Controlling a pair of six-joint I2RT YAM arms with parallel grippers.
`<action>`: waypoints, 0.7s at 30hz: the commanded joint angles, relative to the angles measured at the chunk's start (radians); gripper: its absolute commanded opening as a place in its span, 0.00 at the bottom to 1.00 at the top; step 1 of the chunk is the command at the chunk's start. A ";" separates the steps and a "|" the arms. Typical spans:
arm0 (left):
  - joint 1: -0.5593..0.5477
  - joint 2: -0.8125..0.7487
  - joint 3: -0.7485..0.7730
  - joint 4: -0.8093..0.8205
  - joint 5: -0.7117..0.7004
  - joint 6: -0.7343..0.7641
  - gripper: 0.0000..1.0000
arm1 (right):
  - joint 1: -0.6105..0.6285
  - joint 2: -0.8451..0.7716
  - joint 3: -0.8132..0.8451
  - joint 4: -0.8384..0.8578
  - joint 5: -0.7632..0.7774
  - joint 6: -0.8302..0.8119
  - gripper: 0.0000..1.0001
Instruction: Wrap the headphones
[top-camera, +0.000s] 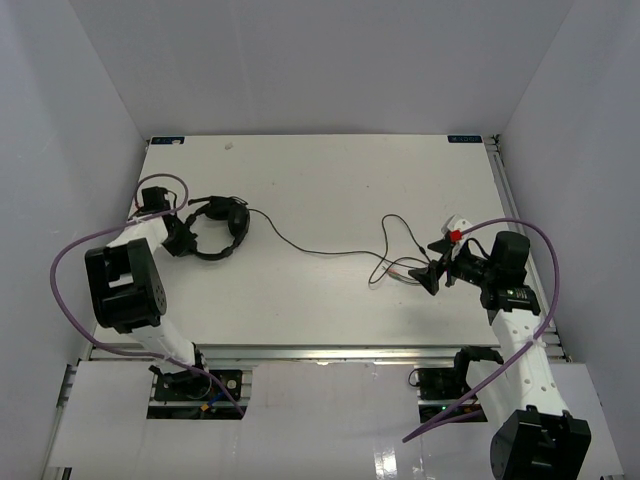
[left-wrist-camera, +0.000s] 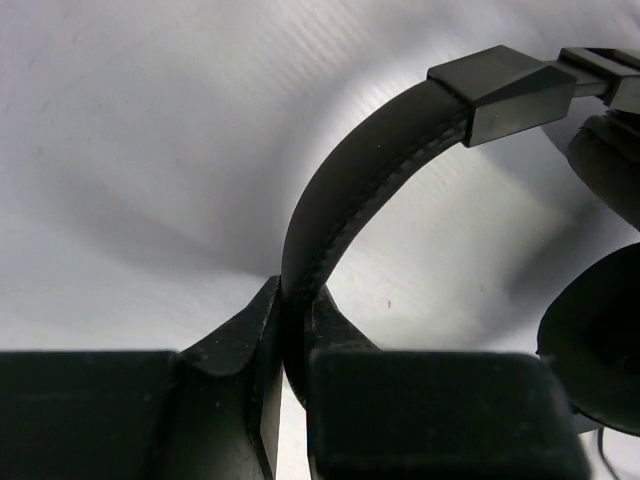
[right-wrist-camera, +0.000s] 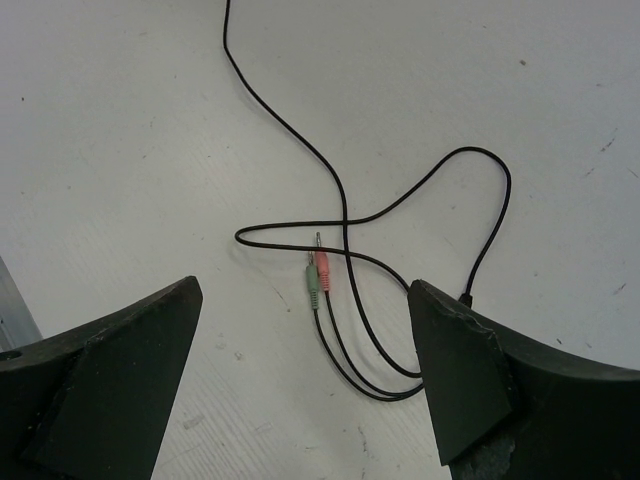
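The black headphones (top-camera: 218, 230) lie at the table's left side, their thin dark cord (top-camera: 310, 251) trailing right into loose loops. My left gripper (top-camera: 186, 238) is shut on the headband (left-wrist-camera: 335, 200), pinched between both fingers, with the padded cups (left-wrist-camera: 600, 340) at the right of the left wrist view. My right gripper (top-camera: 432, 273) stands open well above the table by the cord's end. Between its wide fingers (right-wrist-camera: 305, 290) lie the green plug (right-wrist-camera: 315, 287) and pink plug (right-wrist-camera: 324, 268) on crossed cord loops (right-wrist-camera: 342, 195), untouched.
Thick purple robot cables (top-camera: 65, 270) arc beside each arm. White walls enclose the table (top-camera: 330, 180) on the left, back and right. A metal rail (top-camera: 330, 352) runs along the near edge by the arm bases.
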 joint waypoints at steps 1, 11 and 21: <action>-0.078 -0.225 -0.010 -0.011 0.026 0.077 0.00 | -0.001 -0.014 -0.022 0.004 -0.116 -0.098 0.90; -0.421 -0.486 0.030 -0.152 0.168 0.016 0.00 | 0.003 0.011 0.180 -0.271 -0.264 -0.494 0.90; -0.865 -0.448 0.311 -0.306 0.070 -0.093 0.00 | 0.021 0.002 0.028 0.441 -0.315 0.060 0.90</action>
